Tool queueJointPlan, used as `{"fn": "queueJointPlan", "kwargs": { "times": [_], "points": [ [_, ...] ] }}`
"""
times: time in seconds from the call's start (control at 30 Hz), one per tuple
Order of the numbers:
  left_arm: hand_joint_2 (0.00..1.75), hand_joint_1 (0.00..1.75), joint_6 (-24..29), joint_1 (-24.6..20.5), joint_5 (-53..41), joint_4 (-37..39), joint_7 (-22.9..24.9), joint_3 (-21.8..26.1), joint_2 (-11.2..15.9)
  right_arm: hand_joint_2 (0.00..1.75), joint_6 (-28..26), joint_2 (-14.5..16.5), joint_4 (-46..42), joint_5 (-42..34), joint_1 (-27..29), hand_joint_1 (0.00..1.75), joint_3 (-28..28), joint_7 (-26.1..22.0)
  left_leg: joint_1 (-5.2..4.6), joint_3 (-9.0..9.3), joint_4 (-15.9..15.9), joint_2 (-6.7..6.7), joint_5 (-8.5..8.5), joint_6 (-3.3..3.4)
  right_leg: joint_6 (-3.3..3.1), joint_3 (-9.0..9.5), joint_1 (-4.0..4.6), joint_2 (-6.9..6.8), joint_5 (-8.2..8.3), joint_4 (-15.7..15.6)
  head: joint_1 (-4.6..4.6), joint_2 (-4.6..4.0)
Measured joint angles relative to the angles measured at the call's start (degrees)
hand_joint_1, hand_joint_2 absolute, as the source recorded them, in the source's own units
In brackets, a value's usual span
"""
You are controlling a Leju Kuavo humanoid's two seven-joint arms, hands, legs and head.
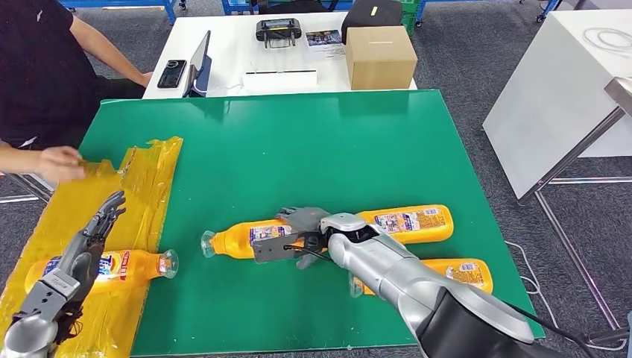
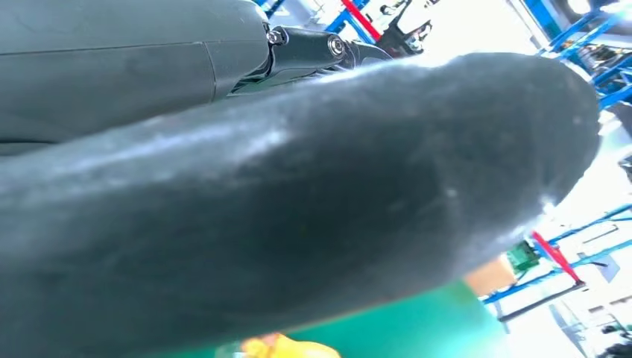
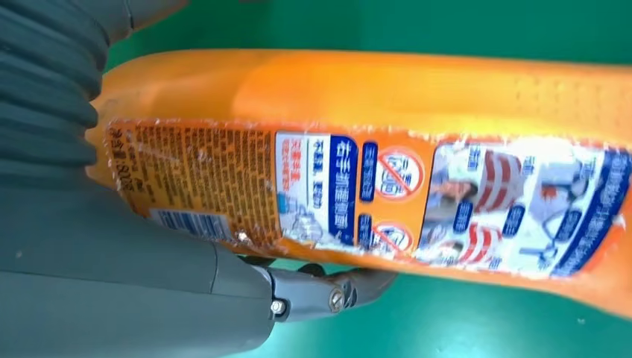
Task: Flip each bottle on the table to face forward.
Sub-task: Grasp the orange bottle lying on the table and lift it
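Orange plastic all across my right wrist camera: the middle bottle (image 3: pixel 417 171) lies on its side on the green table (image 1: pixel 298 149), its back label with barcode and small print facing up, so it isn't flipped yet. My right hand (image 1: pixel 302 227) is around its body; how firm a hold that is, if it's one at all, I can't tell. From the head camera the bottle's cap end points toward my left.

Two more bottles lie close by on my right: one (image 1: pixel 410 222) just behind the hand, another (image 1: pixel 462 272) nearer me, partly hidden by my forearm. A fourth bottle (image 1: pixel 119 267) rests on the yellow sheet (image 1: pixel 149 171) at the left edge. My left hand (image 1: pixel 93 231) hovers above it, fingers spread, holding nothing.

My read on handling: smooth, glossy plastic, probably slippery, and the walls may give under a squeeze. If it's full, it'll feel heavy. I'd grip mid-body across the label and roll it.

A person's hand (image 1: pixel 56 162) moves above the sheet's far corner.
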Motion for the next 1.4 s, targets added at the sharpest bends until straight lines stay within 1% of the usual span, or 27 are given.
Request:
{"fn": "queueJointPlan", "kwargs": {
  "times": [0.07,0.1,0.2,0.23,0.4,0.6,0.73,0.8,0.87,0.93,1.0,1.07,1.1,1.2,1.3,1.4],
  "points": [
    [0.00,0.00,-0.92,-0.37,0.44,-0.28,0.00,0.18,-0.85,1.75,-0.11,0.28,0.44,0.54,0.08,0.00,0.57,0.11,0.00,0.02,0.00,0.02,0.00,0.00,0.00,0.01,0.00,0.00,0.00,0.00,0.00,0.00],
    [0.00,0.00,-1.64,-0.59,0.91,-0.39,0.00,0.41,-1.31,1.75,-0.24,0.47,0.70,0.92,0.12,0.27,0.86,0.25,0.00,0.03,0.00,0.03,0.00,0.00,0.00,0.02,0.00,0.00,0.00,0.00,0.00,0.00],
    [0.00,0.00,-4.23,-1.48,2.39,-0.70,0.00,1.45,-2.98,1.75,-0.93,1.27,1.56,2.53,0.42,1.58,1.86,1.24,0.00,0.09,0.00,0.03,0.00,0.00,0.00,0.08,0.00,0.00,0.00,-0.01,0.00,0.00],
    [0.00,0.00,-4.96,-1.76,2.66,-0.84,0.00,1.82,-3.61,1.75,-1.29,1.53,1.86,3.19,0.57,1.75,2.21,1.80,0.00,0.13,0.00,0.03,-0.01,0.00,0.00,0.12,0.00,0.01,0.00,-0.01,0.00,0.00],
    [0.00,0.00,-7.28,-2.56,3.28,-1.98,0.00,3.51,-6.44,1.75,-3.22,2.52,3.15,5.00,1.19,1.75,3.34,4.31,0.00,0.33,0.00,0.08,-0.03,0.01,-0.01,0.29,-0.01,0.02,-0.01,-0.04,0.00,0.00],
    [0.00,0.00,-7.80,-2.82,3.62,-2.65,0.00,4.49,-8.17,1.75,-4.28,2.86,3.97,4.95,1.61,1.75,3.63,4.98,0.00,0.54,-0.01,0.12,-0.04,0.01,-0.01,0.46,0.00,0.03,-0.01,-0.05,-0.01,0.00],
    [0.00,0.00,-9.52,-2.91,3.96,-2.87,0.01,5.60,-9.51,1.75,-6.26,2.95,4.28,4.76,2.22,1.75,3.37,5.83,0.00,0.60,-0.01,0.13,-0.04,0.01,-0.01,0.50,0.00,0.03,-0.01,-0.05,-0.02,0.00],
    [0.00,0.00,-10.94,-3.00,4.54,-2.91,0.48,6.20,-10.25,1.75,-8.12,3.02,4.40,4.38,2.65,1.75,2.93,5.82,0.00,0.62,-0.01,0.14,-0.04,0.01,-0.01,0.52,0.00,0.03,-0.01,-0.05,-0.01,0.00],
    [0.00,0.00,-13.59,-3.13,6.79,-2.90,2.78,7.03,-11.16,1.75,-12.50,3.11,4.42,2.89,3.61,1.75,1.54,4.25,0.00,0.62,-0.01,0.14,-0.04,0.01,-0.01,0.53,0.00,0.04,-0.01,-0.05,0.00,0.00],
    [0.87,0.00,-16.59,-3.24,10.93,-2.86,6.98,7.77,-12.14,1.75,-19.07,3.06,4.00,-0.28,5.30,1.75,-1.90,-0.22,0.00,0.57,-0.01,0.15,-0.05,0.03,-0.01,0.51,0.00,0.04,0.00,-0.05,0.01,0.00],
    [1.75,0.00,-18.15,-3.14,15.42,-2.84,10.87,8.12,-13.21,1.75,-24.62,2.92,1.81,-3.57,7.98,1.75,-7.10,-6.11,0.00,0.45,-0.01,0.15,-0.04,0.04,0.00,0.43,0.00,0.04,0.02,-0.04,0.02,0.00],
    [1.75,0.00,-18.20,-2.49,18.81,-3.09,13.65,8.21,-14.49,1.75,-27.17,2.87,-3.67,-5.19,11.67,1.75,-13.08,-10.37,-0.01,0.34,-0.01,0.13,-0.02,0.04,0.02,0.35,0.00,0.03,0.04,-0.03,0.01,0.00],
    [1.75,0.00,-17.98,-1.86,19.80,-3.42,14.69,8.19,-15.16,1.75,-27.58,2.86,-7.63,-5.45,13.76,1.75,-16.07,-11.51,-0.01,0.30,0.00,0.12,-0.02,0.04,0.03,0.30,0.00,0.03,0.04,-0.03,-0.01,0.00],
    [1.75,0.00,-17.15,0.26,20.79,-4.83,16.37,7.63,-17.12,1.75,-27.21,2.96,-19.94,-5.22,19.44,1.75,-23.50,-12.52,-0.01,0.03,0.01,0.07,-0.02,0.04,0.04,0.06,-0.01,0.00,0.02,-0.03,-0.01,0.00],
    [1.75,0.00,-16.63,1.66,21.61,-6.08,16.68,6.65,-18.55,1.75,-26.03,3.10,-28.46,-5.23,23.20,1.75,-28.03,-13.91,-0.01,-0.21,0.02,0.00,-0.04,0.05,0.05,-0.14,-0.01,-0.02,0.01,-0.04,0.00,0.00],
    [1.75,0.00,-16.33,3.15,22.24,-7.69,16.14,5.22,-20.12,1.75,-24.46,3.60,-35.65,-5.47,26.68,1.75,-30.25,-16.38,-0.02,-0.30,0.02,0.05,-0.07,0.07,0.05,-0.25,-0.02,0.00,0.01,-0.06,-0.01,0.00]
  ]
}}
